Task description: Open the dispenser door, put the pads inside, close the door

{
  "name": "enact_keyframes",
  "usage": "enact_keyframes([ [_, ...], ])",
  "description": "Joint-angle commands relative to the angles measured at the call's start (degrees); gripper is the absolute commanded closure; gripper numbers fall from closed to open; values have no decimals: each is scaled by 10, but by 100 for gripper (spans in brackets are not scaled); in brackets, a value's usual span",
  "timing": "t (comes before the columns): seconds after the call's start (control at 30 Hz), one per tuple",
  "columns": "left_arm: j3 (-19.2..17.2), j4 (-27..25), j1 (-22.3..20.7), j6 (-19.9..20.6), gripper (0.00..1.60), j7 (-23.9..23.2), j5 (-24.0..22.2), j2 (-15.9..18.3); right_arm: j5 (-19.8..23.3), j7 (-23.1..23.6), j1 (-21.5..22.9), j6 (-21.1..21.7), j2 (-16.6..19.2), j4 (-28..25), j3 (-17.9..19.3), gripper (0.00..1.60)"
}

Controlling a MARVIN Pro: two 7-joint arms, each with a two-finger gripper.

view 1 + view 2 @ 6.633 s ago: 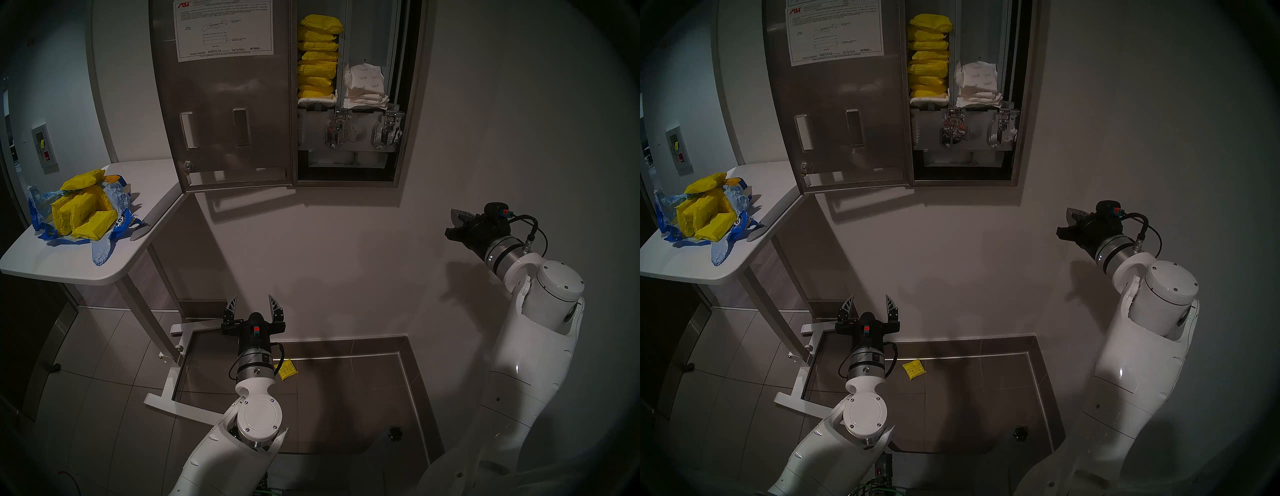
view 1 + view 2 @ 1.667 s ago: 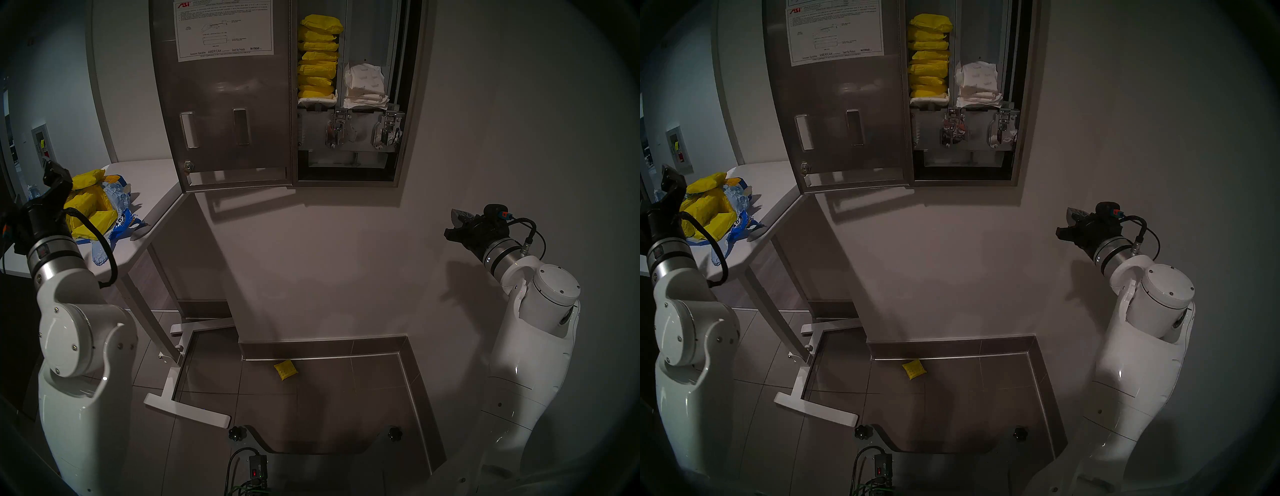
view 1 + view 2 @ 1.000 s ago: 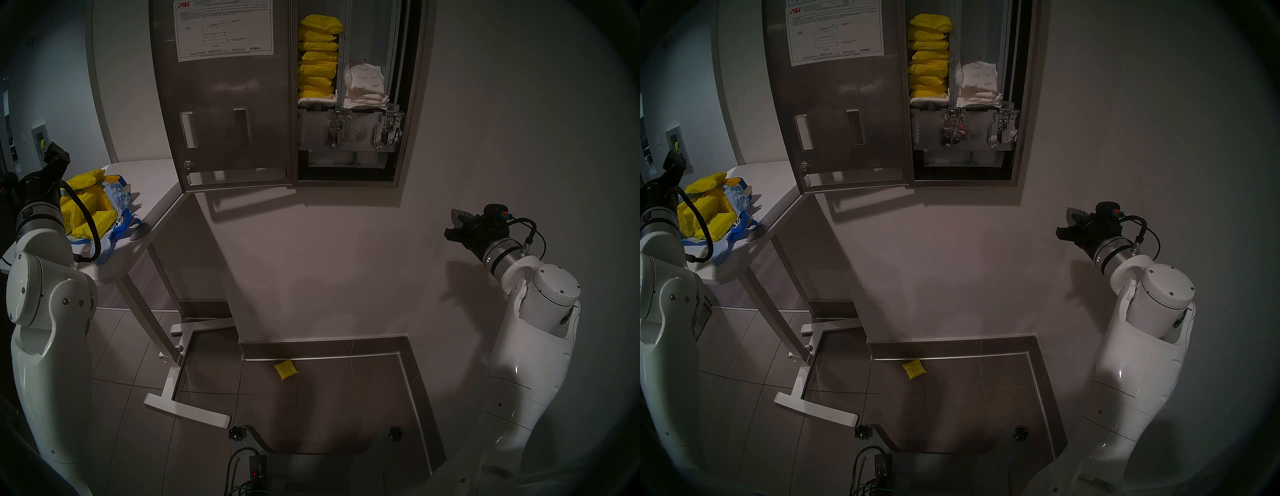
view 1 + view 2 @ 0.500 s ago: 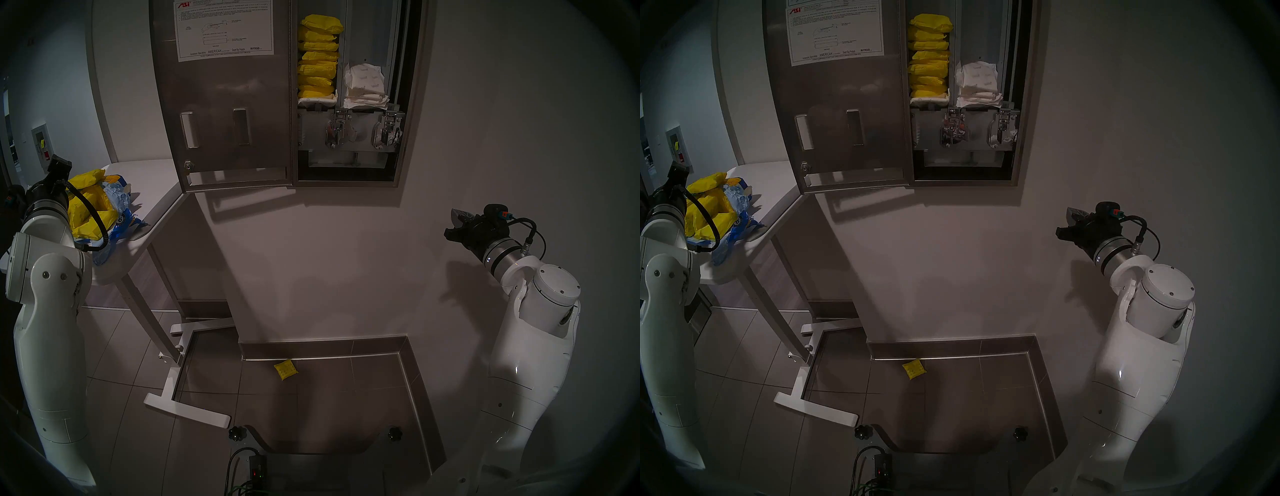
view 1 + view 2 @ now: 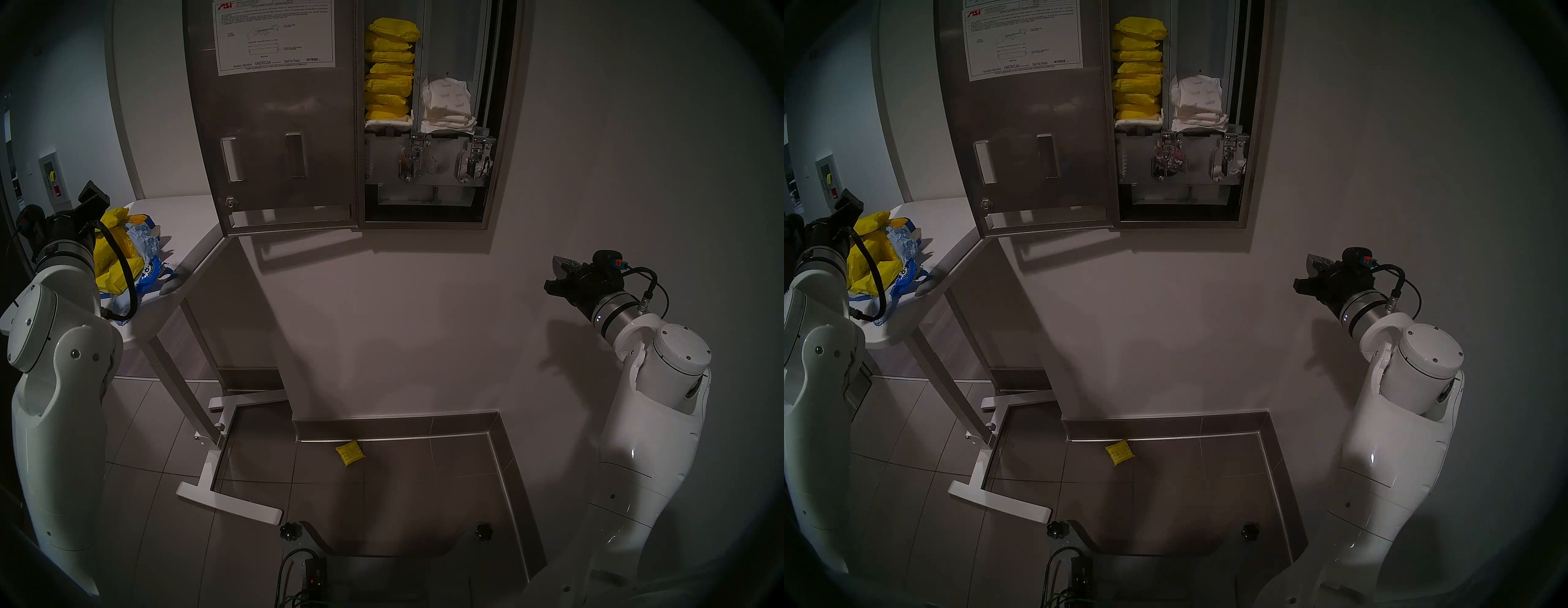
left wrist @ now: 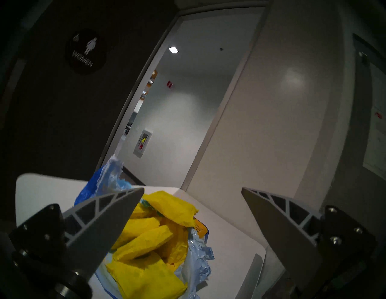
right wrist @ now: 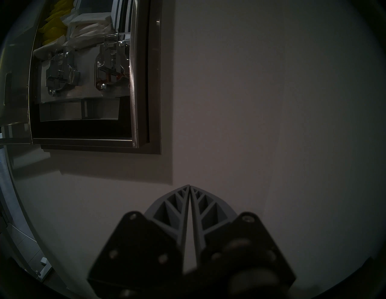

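Pale walls and grey floor tiles surround a white side table (image 5: 178,237), which carries a torn blue-and-clear plastic bag (image 6: 196,259) of small yellow-wrapped pads (image 6: 146,240). On the wall, the tall stainless-steel dispenser (image 5: 496,127) has its brushed-steel door (image 5: 275,127) swung fully to the left; more yellow pads fill the left chute, white-wrapped packets (image 5: 445,106) the right one

Key relation: the bagged pads lie directly below and ahead of the left gripper (image 6: 192,190), whose jaws are spread wide and empty, above the pile. Most pads lie with their long axes slanting across the gap between the jaws. The left arm is much the nearer; the right gripper (image 7: 189,186), pressed together on nothing, faces bare wall beside the dispenser

View differences: in the head view the left arm hides much of the bag, and only the left wrist view shows the spread jaws. Only the head views show one stray yellow pad (image 5: 350,453) on the floor
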Motion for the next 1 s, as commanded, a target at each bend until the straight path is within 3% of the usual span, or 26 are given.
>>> enact_keyframes([
  [0.0,-32,-32,66,26,0,-54,66,38,3,0,12,-5,3,-18,-1,118],
  [0.43,-81,-21,166,51,0,-145,206,36,3,0,12,-5,4,-17,-1,118],
  [0.67,-130,-6,225,20,0,-201,267,10,3,0,12,-5,4,-17,-1,118],
  [0.97,-209,16,301,-54,0,-288,287,-26,3,0,12,-5,4,-18,-1,118],
])
